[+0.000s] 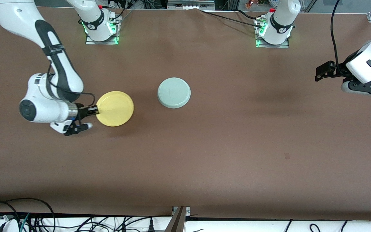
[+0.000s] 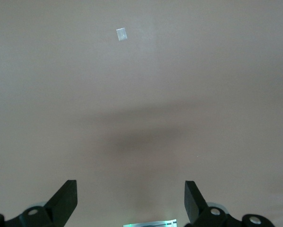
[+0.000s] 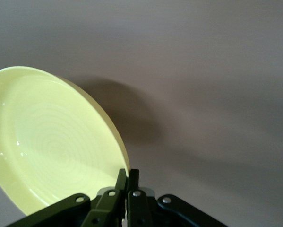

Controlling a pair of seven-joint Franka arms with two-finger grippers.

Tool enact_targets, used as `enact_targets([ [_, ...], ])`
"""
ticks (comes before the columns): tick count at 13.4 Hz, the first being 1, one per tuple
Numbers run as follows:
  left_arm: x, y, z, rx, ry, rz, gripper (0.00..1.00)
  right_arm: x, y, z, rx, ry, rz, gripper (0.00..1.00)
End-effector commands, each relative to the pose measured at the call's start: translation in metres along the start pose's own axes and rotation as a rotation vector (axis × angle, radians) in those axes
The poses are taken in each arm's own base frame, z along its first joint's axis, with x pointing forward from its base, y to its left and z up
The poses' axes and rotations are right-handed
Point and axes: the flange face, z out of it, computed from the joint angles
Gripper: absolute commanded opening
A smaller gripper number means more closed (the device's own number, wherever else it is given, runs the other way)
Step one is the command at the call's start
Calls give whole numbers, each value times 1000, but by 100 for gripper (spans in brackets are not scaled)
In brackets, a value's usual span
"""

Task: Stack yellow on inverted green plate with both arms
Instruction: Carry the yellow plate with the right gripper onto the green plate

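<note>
My right gripper (image 1: 94,110) is shut on the rim of the yellow plate (image 1: 115,108), at the edge toward the right arm's end of the table. In the right wrist view the yellow plate (image 3: 51,142) is tilted, its hollow side facing the camera, with the fingers (image 3: 128,178) pinching its rim. The pale green plate (image 1: 174,92) lies upside down on the table near the middle. My left gripper (image 1: 321,72) is open and empty, held in the air at the left arm's end of the table; its fingers (image 2: 68,194) show over bare table.
The brown table (image 1: 204,145) is bare apart from the two plates. A small pale mark (image 2: 121,34) lies on the tabletop in the left wrist view. Cables run along the table's near edge.
</note>
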Motion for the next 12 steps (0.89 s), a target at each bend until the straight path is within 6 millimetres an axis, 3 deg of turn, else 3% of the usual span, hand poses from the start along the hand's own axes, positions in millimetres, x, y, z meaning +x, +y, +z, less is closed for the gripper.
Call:
enact_targets([
  [1, 16, -1, -9, -8, 14, 1, 100, 1, -85, -1, 19, -12, 16, 0],
  [4, 15, -2, -9, -5, 14, 2, 100, -6, -193, 32, -17, -63, 19, 0],
  [5, 15, -3, -9, -5, 12, 4, 100, -9, -212, 39, -25, -70, -3, 0],
  [8, 16, -2, -8, -5, 11, 5, 100, -14, -246, 70, -40, -68, -73, 0],
  [12, 17, -2, -7, -5, 9, 7, 100, -10, -243, 93, -33, -12, -77, 0],
])
